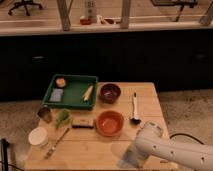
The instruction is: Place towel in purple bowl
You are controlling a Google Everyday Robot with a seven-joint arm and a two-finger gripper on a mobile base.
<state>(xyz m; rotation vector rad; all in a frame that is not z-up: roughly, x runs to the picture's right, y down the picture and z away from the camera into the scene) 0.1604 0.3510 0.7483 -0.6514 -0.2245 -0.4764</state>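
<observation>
The purple bowl is dark and stands on the wooden table, just right of the green tray. My white arm comes in from the bottom right and reaches down to the table's front edge. The gripper is at the arm's lower left end, low over the table front, well in front of the purple bowl. A pale patch that may be the towel lies right at the gripper. The arm hides most of it, and I cannot tell whether it is held.
A green tray holds an orange item, a blue-grey block and a yellow item. An orange bowl sits between gripper and purple bowl. A ladle lies to the right. A cup, green item, white lid and fork are on the left.
</observation>
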